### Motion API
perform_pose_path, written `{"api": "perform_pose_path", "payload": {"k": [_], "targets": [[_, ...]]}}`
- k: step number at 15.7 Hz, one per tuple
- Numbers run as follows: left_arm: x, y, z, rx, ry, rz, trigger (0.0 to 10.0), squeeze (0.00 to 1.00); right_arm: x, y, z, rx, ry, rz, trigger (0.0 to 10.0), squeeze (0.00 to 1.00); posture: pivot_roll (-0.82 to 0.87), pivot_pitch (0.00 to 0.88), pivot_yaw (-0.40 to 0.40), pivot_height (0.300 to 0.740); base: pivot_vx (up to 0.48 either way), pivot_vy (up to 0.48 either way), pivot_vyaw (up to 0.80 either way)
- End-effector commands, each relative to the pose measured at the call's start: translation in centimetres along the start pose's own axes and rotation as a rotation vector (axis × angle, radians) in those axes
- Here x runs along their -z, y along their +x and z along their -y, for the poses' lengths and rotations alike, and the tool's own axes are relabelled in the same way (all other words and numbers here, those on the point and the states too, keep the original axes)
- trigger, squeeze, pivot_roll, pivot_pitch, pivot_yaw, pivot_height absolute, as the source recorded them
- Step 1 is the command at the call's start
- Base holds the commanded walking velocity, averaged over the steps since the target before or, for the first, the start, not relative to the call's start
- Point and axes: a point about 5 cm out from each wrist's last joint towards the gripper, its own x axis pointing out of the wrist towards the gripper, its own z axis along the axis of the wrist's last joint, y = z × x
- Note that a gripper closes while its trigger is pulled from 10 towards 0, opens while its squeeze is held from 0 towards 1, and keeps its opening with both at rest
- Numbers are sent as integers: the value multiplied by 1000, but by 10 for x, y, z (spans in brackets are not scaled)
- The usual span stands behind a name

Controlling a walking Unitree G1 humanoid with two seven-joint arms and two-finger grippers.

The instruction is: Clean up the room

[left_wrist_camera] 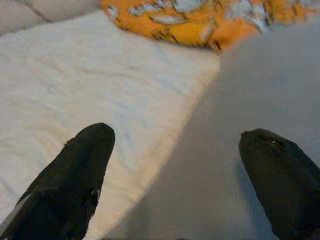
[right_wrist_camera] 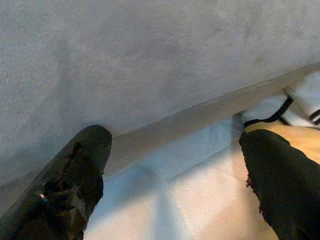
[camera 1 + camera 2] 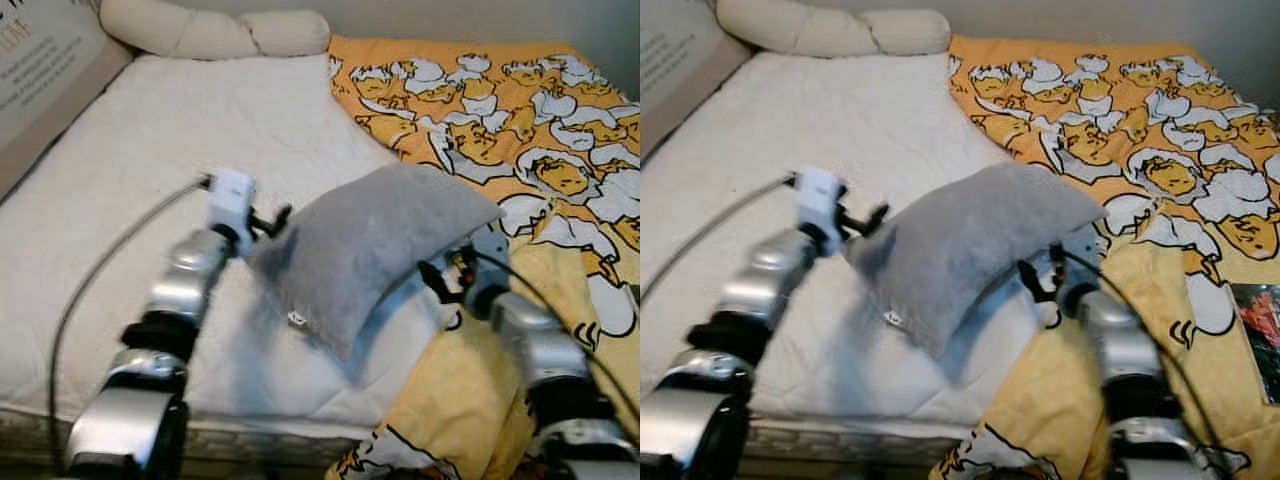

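A grey pillow (image 3: 370, 245) is propped at a tilt over the white mattress (image 3: 150, 150), its lower corner near the sheet. My left gripper (image 3: 272, 222) presses against the pillow's left edge. In the left wrist view the fingers (image 1: 85, 165) stand wide apart, with the pillow (image 1: 250, 100) against one of them. My right gripper (image 3: 440, 275) is tucked under the pillow's right side. Its fingers (image 2: 80, 165) are also spread, with the pillow (image 2: 150, 60) just above them. Both grippers are open, and the pillow sits between the two arms.
An orange and yellow cartoon blanket (image 3: 500, 110) covers the bed's right half and hangs over the front edge. A long cream bolster (image 3: 210, 35) lies at the far end. A padded board (image 3: 40, 70) runs along the left side. A colourful printed item (image 3: 1260, 330) lies at the far right.
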Motion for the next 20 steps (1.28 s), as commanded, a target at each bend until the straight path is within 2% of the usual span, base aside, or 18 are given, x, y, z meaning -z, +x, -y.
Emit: {"api": "perform_pose_path", "payload": {"k": [1, 3, 5, 8, 9, 12, 14, 18, 20], "targets": [[4, 3, 3, -1, 60, -20, 10000, 400, -5, 2, 2, 38, 27, 29, 10000, 0, 24, 0, 33, 740, 0, 0, 0], [17, 6, 11, 9, 118, -76, 10000, 404, -2, 4, -8, 36, 72, 41, 10000, 0, 23, 0, 38, 740, 0, 0, 0], [33, 4, 18, 74, 141, -145, 10000, 408, 0, 6, -14, 28, 87, 45, 10000, 0, 22, 0, 43, 740, 0, 0, 0], [45, -3, 34, 347, 165, -172, 10000, 400, -4, 9, -15, 31, 102, 54, 10000, 0, 27, 0, 41, 740, 0, 0, 0], [44, -5, 37, 432, 156, -157, 10000, 400, -7, 11, -17, 21, 104, 60, 10000, 0, 31, 0, 38, 740, 0, 0, 0], [35, -11, 40, 584, 110, -108, 10000, 400, -13, 15, -21, -9, 100, 72, 10000, 0, 36, 0, 32, 740, 0, 0, 0], [23, -20, 34, 717, 72, -61, 10000, 396, -21, 18, -27, -72, 93, 92, 10000, 0, 39, 0, 29, 740, 0, 0, 0], [7, -35, 24, 806, 51, -9, 10000, 388, -27, 19, -31, -175, 50, 92, 10000, 0, 42, 0, 23, 740, 0, 0, 0], [2, -38, 18, 775, 54, 17, 10000, 388, -23, 15, -23, -175, 21, 74, 10000, 0, 44, 0, 19, 740, 0, 0, 0]]}}
